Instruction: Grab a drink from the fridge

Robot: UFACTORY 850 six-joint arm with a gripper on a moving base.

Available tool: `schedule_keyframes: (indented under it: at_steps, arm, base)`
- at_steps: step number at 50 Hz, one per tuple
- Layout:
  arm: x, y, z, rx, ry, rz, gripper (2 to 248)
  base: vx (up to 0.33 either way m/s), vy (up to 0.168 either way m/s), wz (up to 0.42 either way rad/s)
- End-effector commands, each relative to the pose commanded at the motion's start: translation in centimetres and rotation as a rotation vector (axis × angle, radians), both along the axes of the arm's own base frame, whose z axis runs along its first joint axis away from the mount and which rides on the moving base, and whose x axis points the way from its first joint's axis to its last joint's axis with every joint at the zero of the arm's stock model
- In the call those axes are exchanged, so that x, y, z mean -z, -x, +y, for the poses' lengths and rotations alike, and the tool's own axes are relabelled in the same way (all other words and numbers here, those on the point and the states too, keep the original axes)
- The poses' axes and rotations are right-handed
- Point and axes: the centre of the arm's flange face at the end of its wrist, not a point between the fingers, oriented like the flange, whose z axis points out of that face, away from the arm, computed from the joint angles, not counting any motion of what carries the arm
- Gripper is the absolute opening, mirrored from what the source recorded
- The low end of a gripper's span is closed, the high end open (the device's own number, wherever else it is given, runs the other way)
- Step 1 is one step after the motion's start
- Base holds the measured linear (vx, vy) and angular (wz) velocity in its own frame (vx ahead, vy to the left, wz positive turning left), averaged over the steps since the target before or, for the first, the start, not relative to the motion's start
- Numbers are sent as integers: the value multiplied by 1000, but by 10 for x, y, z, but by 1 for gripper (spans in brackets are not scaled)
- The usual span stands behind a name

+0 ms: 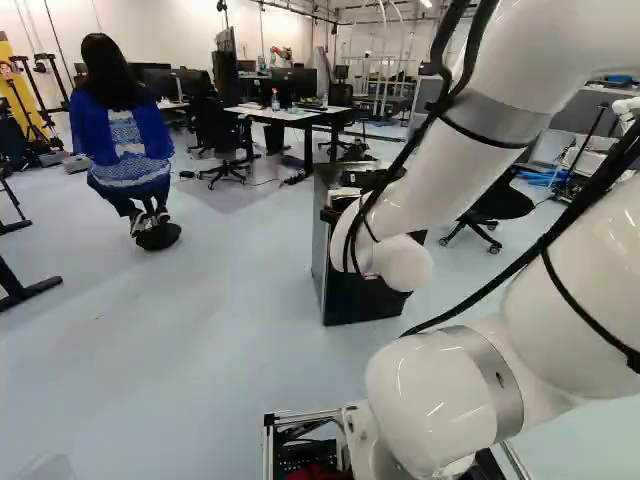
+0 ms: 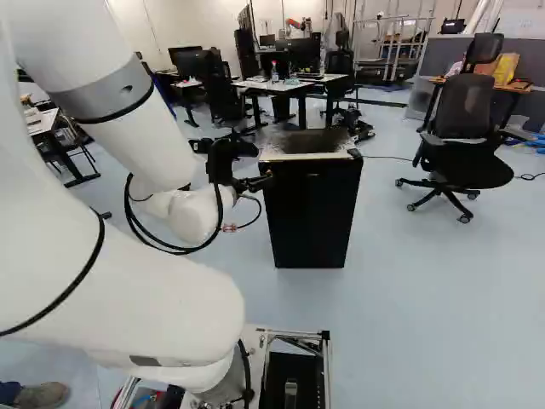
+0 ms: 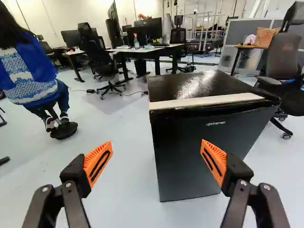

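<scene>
A small black fridge (image 2: 312, 213) stands on the floor ahead of the base, its door shut. In the right base view my gripper (image 2: 266, 181) is at the fridge's upper left edge as seen there. Seen from the wrist, the gripper (image 3: 156, 161) stands wide open with nothing between its orange pads; the fridge (image 3: 199, 147) is ahead, partly behind one finger. A pale strip (image 3: 206, 101) runs along the top front edge of the door. No drink is visible; the fridge's inside is hidden.
An office chair (image 2: 464, 128) stands right of the fridge in the right base view. Desks with monitors (image 2: 289, 83) are behind it. A person (image 1: 122, 140) sits on a stool at the left of the left base view.
</scene>
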Motion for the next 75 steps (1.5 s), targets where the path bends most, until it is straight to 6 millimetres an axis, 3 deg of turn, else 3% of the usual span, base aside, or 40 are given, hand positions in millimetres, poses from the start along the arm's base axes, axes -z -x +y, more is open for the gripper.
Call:
schedule_keyframes:
  at_steps: [23,75]
  arm:
    - [-2,-16,15,65,-48,-12,247]
    - [36,-55,62,171,-51,7,247]
  base:
    - [0,0,0]
    - [0,0,0]
